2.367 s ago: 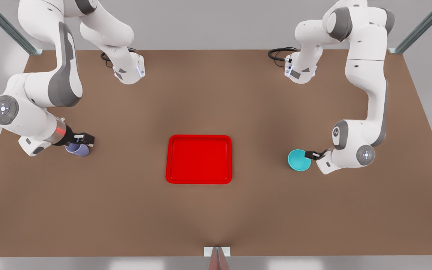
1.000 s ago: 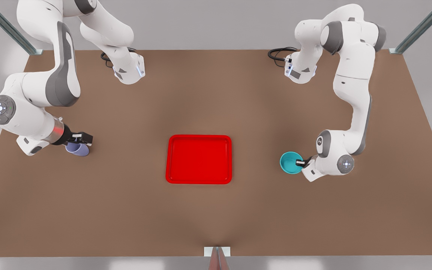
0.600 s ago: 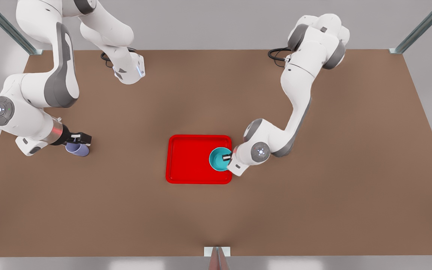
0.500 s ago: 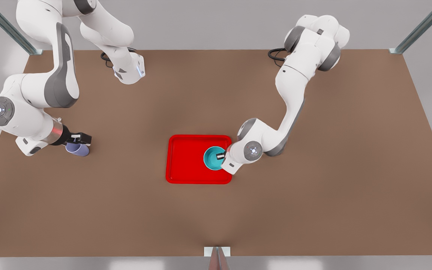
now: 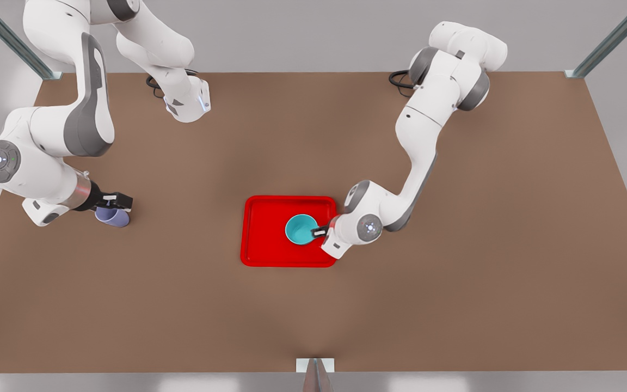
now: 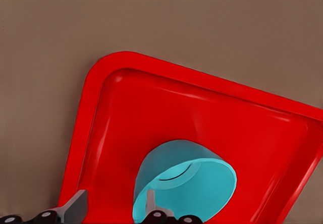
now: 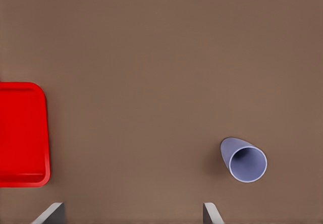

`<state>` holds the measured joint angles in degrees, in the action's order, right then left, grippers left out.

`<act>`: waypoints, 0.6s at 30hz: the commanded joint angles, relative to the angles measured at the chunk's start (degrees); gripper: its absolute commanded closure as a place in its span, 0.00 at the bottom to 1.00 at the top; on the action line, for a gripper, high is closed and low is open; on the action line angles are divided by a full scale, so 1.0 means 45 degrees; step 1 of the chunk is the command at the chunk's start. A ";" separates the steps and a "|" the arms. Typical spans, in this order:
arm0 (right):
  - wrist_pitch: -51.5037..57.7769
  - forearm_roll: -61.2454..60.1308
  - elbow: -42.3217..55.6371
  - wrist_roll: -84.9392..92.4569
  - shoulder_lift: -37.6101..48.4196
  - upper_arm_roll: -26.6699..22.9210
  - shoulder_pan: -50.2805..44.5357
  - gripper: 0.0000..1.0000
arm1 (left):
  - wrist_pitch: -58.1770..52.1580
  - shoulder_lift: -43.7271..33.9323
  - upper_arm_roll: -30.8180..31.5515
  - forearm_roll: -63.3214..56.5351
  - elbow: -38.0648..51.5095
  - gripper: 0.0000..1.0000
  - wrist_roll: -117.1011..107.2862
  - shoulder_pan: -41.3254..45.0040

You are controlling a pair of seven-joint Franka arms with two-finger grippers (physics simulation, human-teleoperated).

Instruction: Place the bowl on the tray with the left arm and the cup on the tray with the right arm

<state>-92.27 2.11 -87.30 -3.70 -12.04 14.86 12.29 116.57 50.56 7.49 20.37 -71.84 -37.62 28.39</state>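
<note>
The red tray (image 5: 262,239) lies mid-table. The teal bowl (image 5: 301,229) rests inside it, toward the front view's right side. My left gripper (image 5: 318,231) is at the bowl's rim. In the left wrist view one fingertip (image 6: 150,202) is inside the bowl (image 6: 186,188) and the other stands outside, apart from its wall, so the left gripper (image 6: 113,207) is open. The lavender cup (image 5: 112,216) stands on the table at the front view's left. My right gripper (image 5: 115,202) hovers over it, open. In the right wrist view the cup (image 7: 244,159) lies beyond and to one side of the spread right gripper (image 7: 131,214).
Both arm bases (image 5: 188,100) stand at the table's far edge with black cables beside them. The brown table (image 5: 313,316) is bare around the tray (image 7: 22,133). A small bracket (image 5: 315,366) sits at the near edge.
My left arm carried the bowl from the front view's right side of the table onto the tray and has spread its fingers off the rim. The right arm barely moved.
</note>
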 commanded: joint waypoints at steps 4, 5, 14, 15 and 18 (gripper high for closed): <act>-0.0218 -0.0058 -0.0776 0.0724 0.0156 -0.0588 0.0472 0.00 | -0.2190 -0.0941 -0.0704 -0.0795 0.0281 0.01 0.0019 -0.0039; -0.0803 -0.0059 -0.1459 0.1386 0.0293 -0.1193 0.0511 0.00 | -0.4885 -0.2697 -0.1837 -0.1730 0.0281 0.01 0.2828 -0.0507; -0.5999 -0.0879 -0.4272 0.5451 -0.1152 -0.2659 0.1937 0.00 | -0.8366 -0.7523 -0.3091 -0.4936 -0.1456 0.01 0.8046 -0.2869; -0.6273 -0.0879 -0.4272 0.5451 -0.1386 -0.2639 0.2015 0.00 | -0.8190 -0.7915 -0.2172 -0.4936 -0.1926 0.01 0.8262 -0.3691; -0.6293 -0.0879 -0.4857 0.5490 -0.1133 -0.2541 0.2015 0.00 | -0.8209 -0.7544 -0.2152 -0.5014 -0.1770 0.01 0.8066 -0.3632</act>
<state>-120.71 -1.84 -111.09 21.00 -15.71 3.59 21.34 79.63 16.62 -2.20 -1.10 -79.81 -1.24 12.02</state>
